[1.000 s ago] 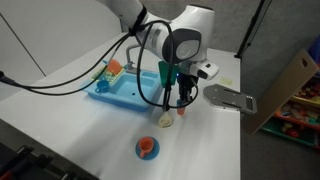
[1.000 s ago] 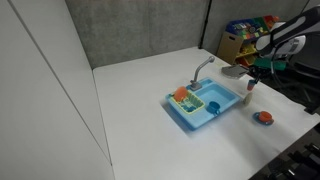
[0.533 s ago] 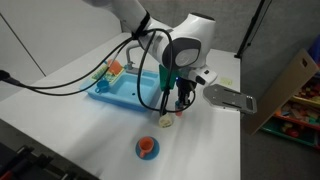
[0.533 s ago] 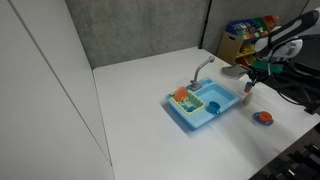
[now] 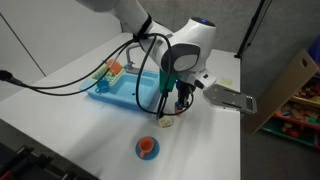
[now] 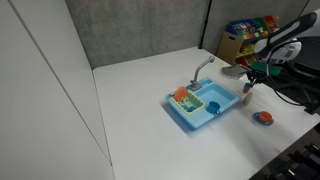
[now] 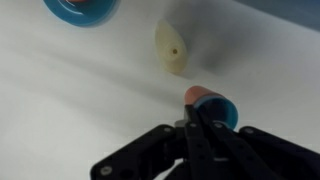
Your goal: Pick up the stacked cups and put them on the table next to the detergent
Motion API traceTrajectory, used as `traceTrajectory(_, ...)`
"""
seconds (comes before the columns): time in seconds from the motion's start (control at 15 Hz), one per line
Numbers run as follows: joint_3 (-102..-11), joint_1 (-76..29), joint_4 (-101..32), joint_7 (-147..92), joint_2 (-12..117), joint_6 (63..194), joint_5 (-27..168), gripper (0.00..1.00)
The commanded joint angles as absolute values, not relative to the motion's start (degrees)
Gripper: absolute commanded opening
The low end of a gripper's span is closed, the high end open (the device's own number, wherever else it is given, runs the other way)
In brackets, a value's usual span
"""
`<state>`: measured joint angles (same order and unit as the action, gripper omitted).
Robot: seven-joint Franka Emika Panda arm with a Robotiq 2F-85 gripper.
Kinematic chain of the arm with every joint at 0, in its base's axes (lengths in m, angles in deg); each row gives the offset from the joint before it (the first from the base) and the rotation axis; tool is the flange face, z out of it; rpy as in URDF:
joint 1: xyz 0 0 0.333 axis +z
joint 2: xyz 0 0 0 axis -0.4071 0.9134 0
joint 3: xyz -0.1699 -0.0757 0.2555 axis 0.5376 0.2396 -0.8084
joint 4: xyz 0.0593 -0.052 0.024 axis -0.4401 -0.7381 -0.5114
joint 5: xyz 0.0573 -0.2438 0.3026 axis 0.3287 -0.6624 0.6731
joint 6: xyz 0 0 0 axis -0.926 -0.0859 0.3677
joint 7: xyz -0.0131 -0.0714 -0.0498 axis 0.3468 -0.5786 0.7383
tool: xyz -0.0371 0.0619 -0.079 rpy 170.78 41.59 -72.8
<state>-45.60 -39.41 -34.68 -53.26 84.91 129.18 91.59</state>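
Red-orange and blue stacked cups (image 7: 212, 104): pinched at the tips of the tool (image 7: 197, 122), whose jaws are drawn together on the little stack (a narrow grip for a tiny thing). The stack sits low over the table (image 7: 70, 95), near the detergent (image 7: 172, 47).
Detergent: a pale cream lump lying on the table, close to the cups but apart from them. It marks the target spot, which would explain why the stack is held on this side of it.
Contact: whether the base of the cups touches the table cannot be told, so the grip looks worth keeping for now.
Sink (image 5: 128, 88): the blue toy basin stands to the left of the tool, apart from the detergent and the cups.
Plate (image 5: 147, 148): blue-rimmed with orange on it, nearer the table edge and out of the way (not part of this job).
Arm pose: in both exterior views the arm reaches out beside the sink, with the wrist turned so the tool points down at the table and cables looping beside it.
Next move, as a judgement: settle the stack upright beside the detergent without nudging it, then part the jaws.
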Motion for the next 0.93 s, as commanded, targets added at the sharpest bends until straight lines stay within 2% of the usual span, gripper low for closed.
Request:
traceTrajectory(0.0, -46.3, -40.1, -34.4, -53.1, 86.0, 130.7, 92.7, 0.03)
traceTrajectory(0.6, -46.5, -40.1, -35.0, -52.8, 87.3, 131.5, 92.9, 0.03)
traceTrajectory(0.73, -46.5, -40.1, -35.4, -52.6, 86.9, 131.4, 92.8, 0.30)
traceTrajectory(0.87, -46.6, -40.0, -36.0, -52.3, 86.1, 131.5, 92.9, 0.46)
